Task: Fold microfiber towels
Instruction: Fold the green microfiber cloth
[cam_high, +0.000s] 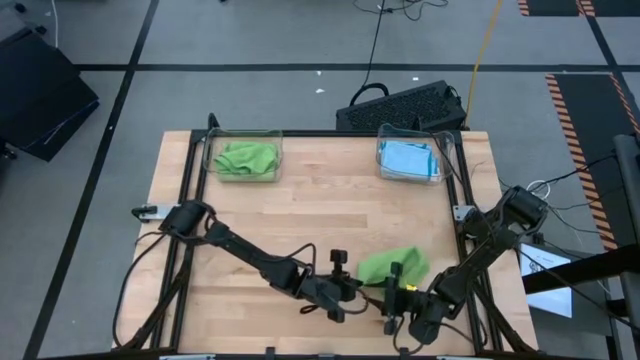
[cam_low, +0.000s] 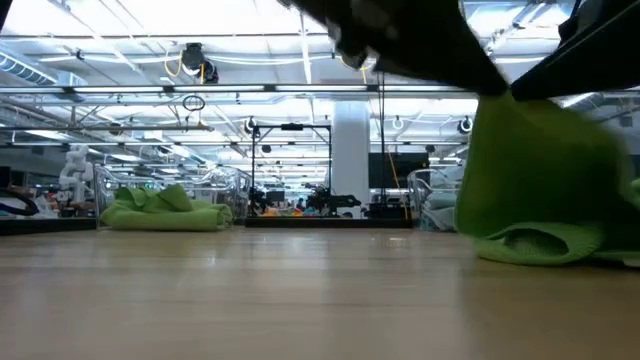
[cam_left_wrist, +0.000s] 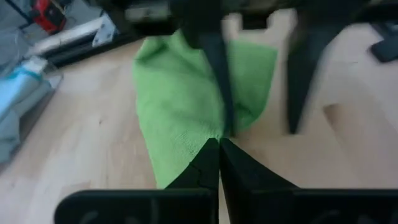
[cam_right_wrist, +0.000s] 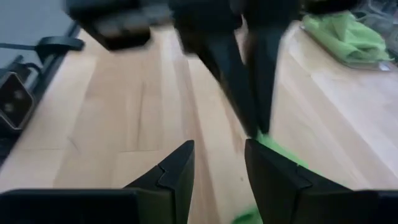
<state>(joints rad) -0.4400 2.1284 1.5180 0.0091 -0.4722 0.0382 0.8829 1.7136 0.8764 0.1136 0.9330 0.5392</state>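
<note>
High view: we see a green towel (cam_high: 392, 266) bunched at the table's (cam_high: 330, 200) near edge, between both grippers. Left gripper (cam_left_wrist: 219, 142) has its fingers together, pinching the towel's edge. Right gripper (cam_right_wrist: 219, 163) sits just beside the towel, fingers apart with nothing between them. Far bins hold a green pile (cam_high: 244, 158) and a blue pile (cam_high: 408, 160).

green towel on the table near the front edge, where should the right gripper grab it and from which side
Probably the edge of the green towel on the right arm's side, approached low from that side. The cloth sits bunched up, partly lifted off the table, and the left gripper is already shut on its opposite edge, so the far edge is free. The right gripper is open beside it.
</note>
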